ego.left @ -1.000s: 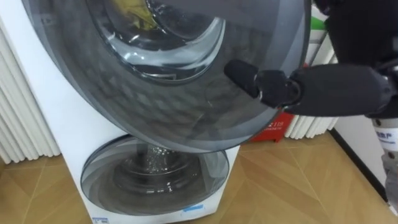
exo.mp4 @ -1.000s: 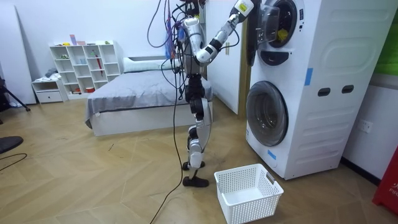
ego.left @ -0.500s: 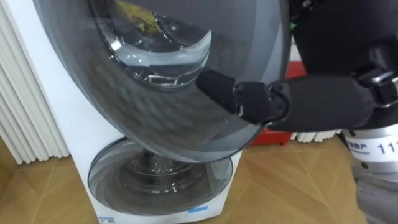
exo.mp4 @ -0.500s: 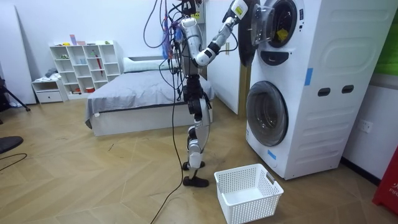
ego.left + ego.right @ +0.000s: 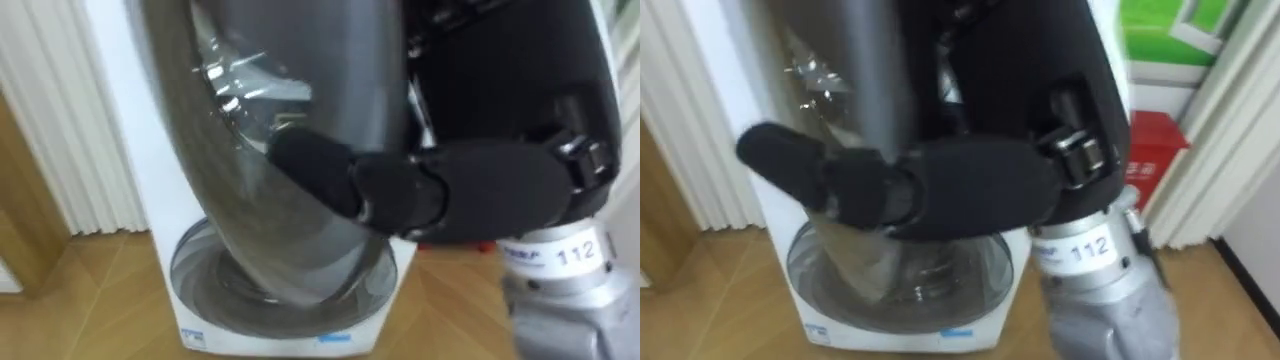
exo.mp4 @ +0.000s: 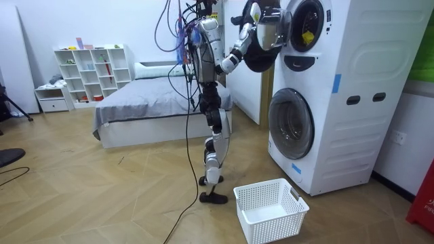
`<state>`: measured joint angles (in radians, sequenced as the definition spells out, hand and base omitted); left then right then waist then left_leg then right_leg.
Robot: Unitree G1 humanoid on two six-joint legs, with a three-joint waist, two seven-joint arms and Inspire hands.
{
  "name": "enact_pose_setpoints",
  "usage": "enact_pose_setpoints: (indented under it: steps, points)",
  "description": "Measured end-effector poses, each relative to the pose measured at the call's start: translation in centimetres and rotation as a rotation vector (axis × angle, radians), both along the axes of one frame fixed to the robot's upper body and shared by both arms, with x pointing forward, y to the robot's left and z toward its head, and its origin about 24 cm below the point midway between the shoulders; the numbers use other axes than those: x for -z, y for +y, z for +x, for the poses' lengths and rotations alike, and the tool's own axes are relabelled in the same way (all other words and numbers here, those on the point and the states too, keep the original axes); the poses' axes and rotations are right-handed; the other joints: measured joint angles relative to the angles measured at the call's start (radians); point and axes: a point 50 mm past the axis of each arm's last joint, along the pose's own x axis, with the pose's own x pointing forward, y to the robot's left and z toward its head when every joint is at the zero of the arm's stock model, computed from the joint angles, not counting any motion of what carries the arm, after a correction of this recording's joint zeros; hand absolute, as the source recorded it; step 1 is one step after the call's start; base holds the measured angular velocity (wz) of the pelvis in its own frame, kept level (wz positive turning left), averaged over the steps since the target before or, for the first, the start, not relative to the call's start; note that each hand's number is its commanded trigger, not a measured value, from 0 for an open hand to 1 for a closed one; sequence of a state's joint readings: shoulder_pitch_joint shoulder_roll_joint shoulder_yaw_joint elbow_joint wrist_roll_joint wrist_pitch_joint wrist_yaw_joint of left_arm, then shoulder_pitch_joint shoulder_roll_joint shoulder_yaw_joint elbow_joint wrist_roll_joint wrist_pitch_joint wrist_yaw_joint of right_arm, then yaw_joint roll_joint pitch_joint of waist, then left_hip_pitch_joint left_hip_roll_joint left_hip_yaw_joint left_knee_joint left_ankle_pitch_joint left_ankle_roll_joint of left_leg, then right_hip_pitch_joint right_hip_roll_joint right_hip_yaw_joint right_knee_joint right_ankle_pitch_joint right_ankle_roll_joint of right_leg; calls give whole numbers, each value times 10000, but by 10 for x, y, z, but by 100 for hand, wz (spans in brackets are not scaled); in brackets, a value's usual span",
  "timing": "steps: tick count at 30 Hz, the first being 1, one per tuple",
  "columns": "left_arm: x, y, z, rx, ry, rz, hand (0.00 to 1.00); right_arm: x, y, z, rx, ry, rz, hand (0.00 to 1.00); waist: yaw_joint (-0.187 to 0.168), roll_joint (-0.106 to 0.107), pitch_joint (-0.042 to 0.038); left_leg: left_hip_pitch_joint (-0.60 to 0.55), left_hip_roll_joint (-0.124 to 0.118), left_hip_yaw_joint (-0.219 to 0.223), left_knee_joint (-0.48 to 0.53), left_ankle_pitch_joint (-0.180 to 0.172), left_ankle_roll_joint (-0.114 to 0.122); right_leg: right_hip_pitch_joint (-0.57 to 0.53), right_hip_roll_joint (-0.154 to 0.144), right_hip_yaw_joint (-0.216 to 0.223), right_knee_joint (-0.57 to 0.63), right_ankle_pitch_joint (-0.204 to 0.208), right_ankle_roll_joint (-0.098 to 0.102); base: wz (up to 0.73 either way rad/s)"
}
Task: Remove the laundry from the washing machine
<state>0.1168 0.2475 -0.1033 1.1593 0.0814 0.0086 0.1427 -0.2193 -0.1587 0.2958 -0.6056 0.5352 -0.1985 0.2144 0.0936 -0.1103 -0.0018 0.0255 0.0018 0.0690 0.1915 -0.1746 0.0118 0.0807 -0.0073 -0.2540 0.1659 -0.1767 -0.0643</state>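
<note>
Your right hand [image 5: 480, 190] lies with straight fingers [image 5: 310, 165] against the round door [image 5: 250, 120] of the upper washing machine [image 6: 352, 41] and grips nothing. The door stands half swung out. A yellow garment [image 6: 304, 38] lies inside the drum. The robot stands before the machine, with a white basket [image 6: 261, 224] on the floor near its feet.

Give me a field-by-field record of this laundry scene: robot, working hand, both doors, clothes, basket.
Robot: standing at the stacked washing machines
Upper door: swung open
Right hand: open, straight fingers against the upper door
Lower door: shut
Clothes: yellow cloth inside the upper drum
Basket: white, on the floor by the machines
</note>
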Motion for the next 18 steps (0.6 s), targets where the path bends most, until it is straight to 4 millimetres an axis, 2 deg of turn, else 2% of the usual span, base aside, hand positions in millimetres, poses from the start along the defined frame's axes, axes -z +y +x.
enact_pose_setpoints:
  steps: [6, 10, 14, 18]
  points:
    - [0, -2, 5, 26, -133, -24, 0, 9, 23, -3, -1602, 78, -827, 0, 503, 23, 12, 9, -56, -366, -16, 10, -24, 207, -16, -354, -149, -73, -9, 21]
    - [0, -3, 6, 37, -194, -42, 0, 21, 38, -1, -2400, 495, -1902, 0, 624, 32, 26, -68, -159, -697, -8, 11, -19, 229, -91, -600, -154, -149, 60, 20]
    - [0, -3, 8, 51, -257, -23, 0, 32, 45, 1, -2892, 889, -2729, 0, 797, 3, 43, -136, -175, -876, -6, 7, -11, 243, -136, -771, -155, -168, 92, 17]
    - [-1, -3, 8, 133, -242, 89, 0, 41, 47, 3, -3052, 1324, -3328, 0, 941, 7, 106, -160, -188, -1057, -41, 6, -9, 246, -124, -772, -146, -169, 99, 12]
